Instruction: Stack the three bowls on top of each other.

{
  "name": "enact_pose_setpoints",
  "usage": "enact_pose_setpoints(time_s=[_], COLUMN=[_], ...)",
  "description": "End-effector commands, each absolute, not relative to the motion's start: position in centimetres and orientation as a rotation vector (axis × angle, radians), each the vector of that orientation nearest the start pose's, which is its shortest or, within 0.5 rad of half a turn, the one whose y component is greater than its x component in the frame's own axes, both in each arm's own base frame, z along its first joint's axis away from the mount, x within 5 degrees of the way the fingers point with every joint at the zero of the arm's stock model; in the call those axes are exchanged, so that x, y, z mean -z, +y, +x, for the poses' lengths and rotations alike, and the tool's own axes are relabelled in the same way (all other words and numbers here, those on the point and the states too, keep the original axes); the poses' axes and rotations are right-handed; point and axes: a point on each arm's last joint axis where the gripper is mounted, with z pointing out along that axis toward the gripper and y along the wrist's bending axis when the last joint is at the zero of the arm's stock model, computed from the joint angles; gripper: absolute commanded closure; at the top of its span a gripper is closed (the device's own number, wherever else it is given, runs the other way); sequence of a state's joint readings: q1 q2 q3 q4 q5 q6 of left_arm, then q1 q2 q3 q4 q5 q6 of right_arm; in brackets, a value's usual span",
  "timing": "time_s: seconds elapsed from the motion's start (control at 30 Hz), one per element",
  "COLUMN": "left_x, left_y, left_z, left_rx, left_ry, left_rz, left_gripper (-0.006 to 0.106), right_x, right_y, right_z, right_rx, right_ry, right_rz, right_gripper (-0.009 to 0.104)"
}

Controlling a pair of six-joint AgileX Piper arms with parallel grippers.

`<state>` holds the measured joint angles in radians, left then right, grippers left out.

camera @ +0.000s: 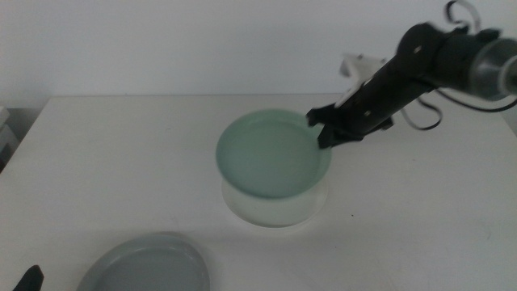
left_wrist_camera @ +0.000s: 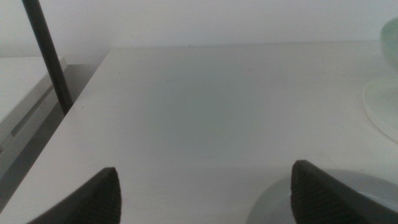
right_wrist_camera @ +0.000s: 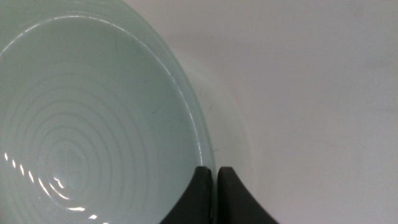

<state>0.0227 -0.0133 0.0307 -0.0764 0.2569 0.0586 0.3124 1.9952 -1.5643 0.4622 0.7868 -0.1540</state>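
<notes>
We hold the pale mint green, shallow round bowl (camera: 273,153) by its rim in our right hand (camera: 325,134), the two dark jaws pinched almost together on the thin edge, one inside the rim and one outside. In the middle view the green bowl hangs tilted just above the white round bowl (camera: 275,208), which sits flat near the centre of the white table (camera: 121,162); whether the two already touch we cannot tell. The grey-blue shallow bowl (camera: 145,265) lies alone at the near edge of the table, well apart from the other two.

We judge the task to be about a third done: the first placing is under way but the green bowl is not yet released, and the grey-blue bowl has yet to go on top.

Our left hand (left_wrist_camera: 205,190) waits raised at the near edge with its jaws spread wide and holding nothing, the grey-blue bowl just beside one jaw.

By count we see three bowls, one of each colour, and two hands.
</notes>
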Motion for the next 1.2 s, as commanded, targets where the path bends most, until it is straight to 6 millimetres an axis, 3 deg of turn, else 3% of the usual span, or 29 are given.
enact_pose_setpoints(time_s=[0.0,0.2,0.53,0.63,0.8,0.93,1.03,1.17], left_x=[-19.0,-19.0,-19.0,-19.0,-19.0,-19.0,-19.0,-19.0], left_y=[0.0,0.0,0.0,0.0,0.0,0.0,0.0,0.0], left_z=[5.5,5.5,5.5,5.5,5.5,5.5,5.5,5.5], left_rx=[0.024,0.024,0.024,0.024,0.024,0.024,0.024,0.024], left_ry=[1.658,1.658,1.658,1.658,1.658,1.658,1.658,1.658], left_rz=[-0.037,-0.037,-0.037,-0.037,-0.037,-0.037,-0.037,-0.037], left_gripper=[-0.004,-0.004,-0.004,-0.004,-0.004,-0.004,-0.004,-0.004], right_x=[-24.6,-22.5,-21.6,-21.5,-21.6,-24.3,-28.2,-34.1], right_y=[16.9,17.2,17.1,17.1,17.1,16.9,16.4,15.2], right_z=[40.8,41.4,41.6,41.6,41.5,40.8,39.7,36.7], right_rx=[-0.610,-0.589,-0.564,-0.565,-0.570,-0.584,-0.567,-0.549], right_ry=[2.567,2.599,2.628,2.634,2.639,2.611,2.513,2.375], right_rz=[-0.275,-0.276,-0.247,-0.238,-0.239,-0.282,-0.378,-0.480], right_gripper=[0.096,0.096,0.095,0.088,0.065,0.049,0.043,0.042])
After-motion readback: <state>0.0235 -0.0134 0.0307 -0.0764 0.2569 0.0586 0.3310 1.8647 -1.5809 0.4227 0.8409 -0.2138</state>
